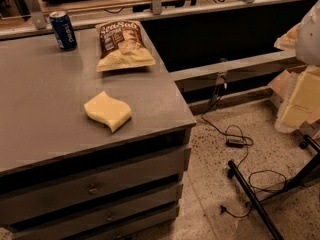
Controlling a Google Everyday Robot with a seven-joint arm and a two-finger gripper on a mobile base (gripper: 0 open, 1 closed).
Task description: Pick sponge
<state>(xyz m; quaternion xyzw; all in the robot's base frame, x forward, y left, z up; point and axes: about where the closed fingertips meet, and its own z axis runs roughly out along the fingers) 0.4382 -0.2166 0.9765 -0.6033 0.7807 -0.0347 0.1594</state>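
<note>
The sponge lies flat on the grey table, pale yellow with wavy edges, and nothing touches it. Beyond the sponge, toward the table's far edge, a brown-and-yellow chip bag also lies flat, well apart from it. A blue can stands upright beyond the sponge and to its left, near the bag but not touching it. Below the sponge, the front of the table shows stacked drawers.

The claw hangs far to the right of the sponge, off the table and over the speckled floor, cut off by the picture's edge. It holds nothing that can be seen; it is spread wide open. Between the sponge and the claw, lower down, a thin black cable trails across the floor, with a black metal leg beside it.
</note>
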